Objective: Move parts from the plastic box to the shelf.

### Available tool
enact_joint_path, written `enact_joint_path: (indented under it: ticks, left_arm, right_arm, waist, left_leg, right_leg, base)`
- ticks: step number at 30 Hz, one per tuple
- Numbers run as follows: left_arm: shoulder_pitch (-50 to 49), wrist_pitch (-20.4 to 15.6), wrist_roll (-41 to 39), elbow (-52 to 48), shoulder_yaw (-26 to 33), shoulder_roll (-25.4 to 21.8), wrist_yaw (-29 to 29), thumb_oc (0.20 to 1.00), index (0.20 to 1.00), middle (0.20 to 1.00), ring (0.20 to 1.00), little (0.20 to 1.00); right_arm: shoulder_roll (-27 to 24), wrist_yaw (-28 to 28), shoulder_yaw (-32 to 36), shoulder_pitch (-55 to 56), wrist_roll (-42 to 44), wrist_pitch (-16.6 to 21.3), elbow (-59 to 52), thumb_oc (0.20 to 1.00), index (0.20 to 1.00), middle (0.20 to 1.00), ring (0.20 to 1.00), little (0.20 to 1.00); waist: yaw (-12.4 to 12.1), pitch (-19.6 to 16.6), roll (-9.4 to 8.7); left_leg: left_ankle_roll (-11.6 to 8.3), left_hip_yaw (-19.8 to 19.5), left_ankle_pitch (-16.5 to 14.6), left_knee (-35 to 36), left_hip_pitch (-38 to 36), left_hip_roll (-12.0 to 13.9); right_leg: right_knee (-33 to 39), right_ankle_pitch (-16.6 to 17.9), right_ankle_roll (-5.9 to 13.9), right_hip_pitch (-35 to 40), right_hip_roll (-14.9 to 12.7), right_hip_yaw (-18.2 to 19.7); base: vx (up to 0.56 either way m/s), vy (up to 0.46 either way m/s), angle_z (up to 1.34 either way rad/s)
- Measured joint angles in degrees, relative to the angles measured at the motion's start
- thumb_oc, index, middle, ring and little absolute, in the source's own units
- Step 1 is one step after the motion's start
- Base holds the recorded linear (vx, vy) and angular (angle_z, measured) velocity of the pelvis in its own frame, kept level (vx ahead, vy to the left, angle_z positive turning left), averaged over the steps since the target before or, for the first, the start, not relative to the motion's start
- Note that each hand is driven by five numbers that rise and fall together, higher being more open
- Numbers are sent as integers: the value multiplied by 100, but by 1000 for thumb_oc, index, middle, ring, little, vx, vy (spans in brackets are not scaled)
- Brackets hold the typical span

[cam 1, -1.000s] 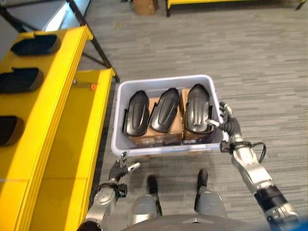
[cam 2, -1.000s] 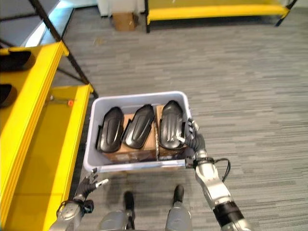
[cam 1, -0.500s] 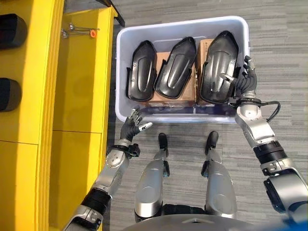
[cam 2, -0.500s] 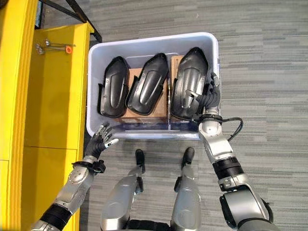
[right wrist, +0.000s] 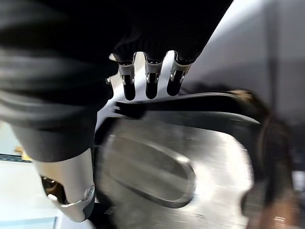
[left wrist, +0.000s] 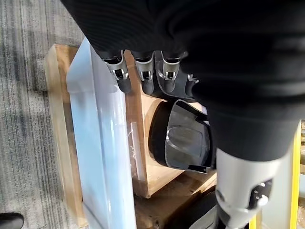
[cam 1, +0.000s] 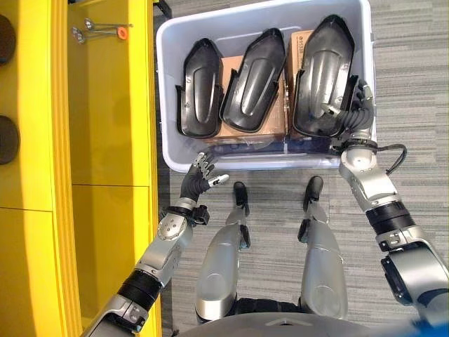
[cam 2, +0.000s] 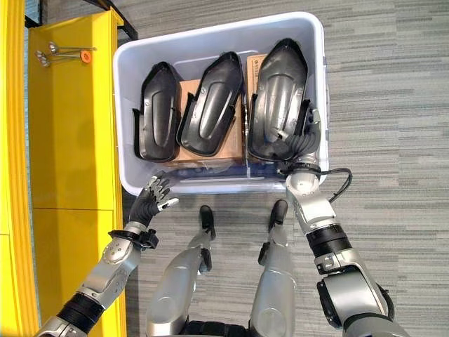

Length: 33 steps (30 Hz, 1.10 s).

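The grey plastic box [cam 1: 266,160] stands in front of me with three black moulded parts lying on cardboard boxes: a left part [cam 1: 200,88], a middle part [cam 1: 254,81] and a right part [cam 1: 326,74]. My right hand [cam 1: 356,112] is inside the box's near right corner. Its relaxed fingers [right wrist: 148,78] rest on the near right edge of the right part [right wrist: 157,167], and its thumb stays apart. My left hand [cam 1: 198,181] hovers open outside the box's near left corner, fingers [left wrist: 143,78] straight, pointing at the box wall [left wrist: 100,143].
The yellow shelf [cam 1: 105,140] runs along my left, with an orange-handled tool [cam 1: 105,29] at its far end and black parts [cam 1: 5,140] on the upper level. The box sits on a wooden pallet [left wrist: 57,143]. Grey carpet lies to the right.
The camera has tipped further down, shifting the whole picture. My right hand has gone from the box's right wall onto the right part's edge. My left hand has moved level towards the box's near left corner.
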<state>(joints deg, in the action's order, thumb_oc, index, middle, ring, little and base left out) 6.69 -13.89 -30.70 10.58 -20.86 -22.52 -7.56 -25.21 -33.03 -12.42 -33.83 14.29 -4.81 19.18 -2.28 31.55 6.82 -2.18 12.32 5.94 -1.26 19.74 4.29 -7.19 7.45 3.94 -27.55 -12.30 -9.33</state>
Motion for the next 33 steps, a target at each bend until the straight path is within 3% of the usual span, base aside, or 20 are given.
enact_joint_path:
  ticks: [24, 33]
  left_arm:
    - [44, -212, -1, 6, -11, 177, -157, 1000, 1000, 1000, 1000, 1000]
    - [181, -164, -171, -23, -109, 167, -102, 1000, 1000, 1000, 1000, 1000]
  right_arm:
    - [188, -380, -41, -403, 619, -124, 512, 1000, 1000, 1000, 1000, 1000]
    - [115, -187, 46, -1419, 699, -649, 2006, 1000, 1000, 1000, 1000, 1000]
  waist:
    - [38, -22, 35]
    - [-137, -26, 41]
  left_leg:
    - [28, 118, 30, -106, 485, -34]
    - [33, 53, 52, -188, 555, -39]
  right_leg:
    - [-289, -4, -19, -657, -63, 182]
    - [-376, -12, -26, -693, -108, 144]
  base:
    - [-6, 7, -1]
    - [12, 1, 3]
